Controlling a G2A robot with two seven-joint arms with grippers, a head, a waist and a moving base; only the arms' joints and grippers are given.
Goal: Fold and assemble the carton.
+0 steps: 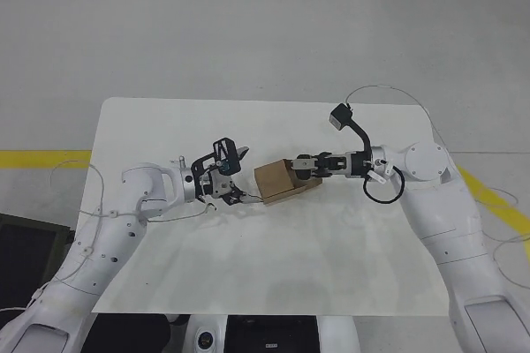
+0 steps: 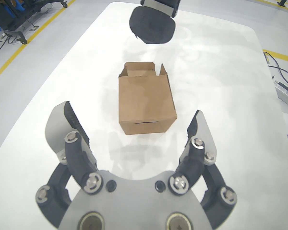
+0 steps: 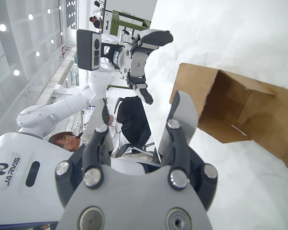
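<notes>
A brown carton (image 1: 278,181) lies on its side in the middle of the white table (image 1: 274,274). Its closed end (image 2: 146,126) faces my left gripper (image 2: 133,108), which is open and hovers just short of it (image 1: 241,179). The carton's far end is open, with flaps sticking out (image 3: 242,111). My right gripper (image 3: 141,106) is open at that end (image 1: 302,168), and one finger (image 3: 182,111) stands beside the carton's top edge. Nothing is held. The right gripper's dark pad (image 2: 153,26) hangs beyond the carton, and the left gripper (image 3: 144,68) appears in front of it, spread wide.
The table has rounded corners, with bare surface all around the carton. A cable and a small grey device (image 2: 285,92) lie on the floor beyond the table's edge. Yellow floor lines (image 1: 35,159) run past both sides.
</notes>
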